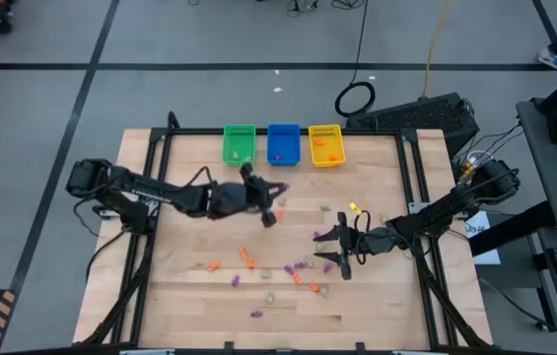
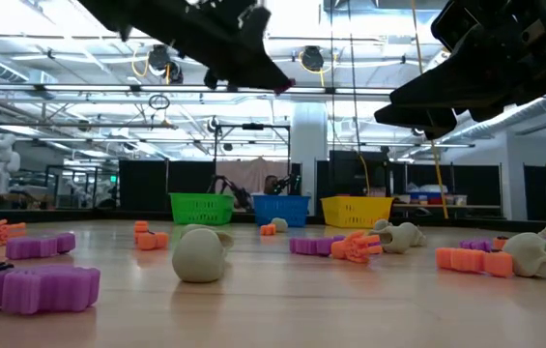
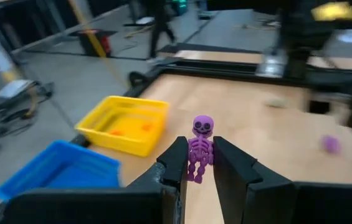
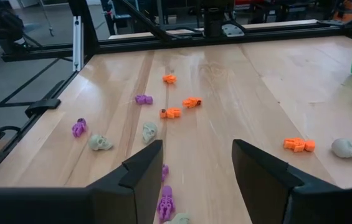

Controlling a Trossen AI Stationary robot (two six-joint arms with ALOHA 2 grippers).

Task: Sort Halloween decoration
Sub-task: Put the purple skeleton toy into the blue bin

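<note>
My left gripper is shut on a purple skeleton trinket. It hangs above the table's middle, just near of the blue bin. My right gripper stands open low over the table's right half. Nothing is between its fingers. Small purple trinkets lie just in front of it. Orange, purple and pale decorations lie scattered on the near half of the wooden table. My left gripper pinches the purple skeleton by its ribs and legs between its two fingers. The skull sticks out past the fingertips. The fingers come nearly level from the table's left. The skeleton is lifted clear of the table.
A green bin, the blue bin and a yellow bin stand in a row at the far edge. Pale skulls and orange pieces lie around my right gripper. Black frame rails border the table.
</note>
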